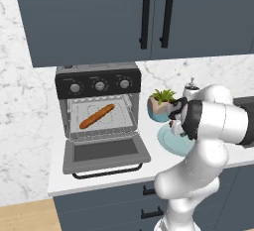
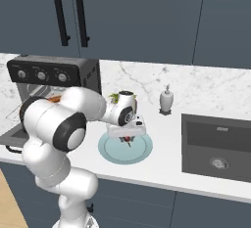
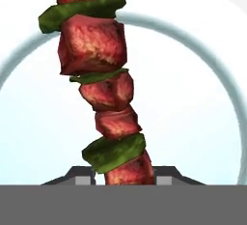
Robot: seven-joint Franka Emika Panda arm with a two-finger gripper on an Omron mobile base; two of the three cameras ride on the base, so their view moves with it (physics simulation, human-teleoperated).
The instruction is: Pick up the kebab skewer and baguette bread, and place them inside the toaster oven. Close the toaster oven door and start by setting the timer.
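The claw (image 2: 128, 139) is hanging straight down over the pale blue plate (image 2: 112, 156) near the surface's front edge, its two tips standing on either side of the kebab skewer (image 3: 103, 93) at one end. Whether they are already pinching it I cannot tell. The skewer's long axis is running straight away from the claw across the plate. The baguette bread (image 1: 96, 116) is lying on the rack inside the toaster oven (image 1: 99, 107), whose toaster oven door (image 1: 105, 154) is hanging open.
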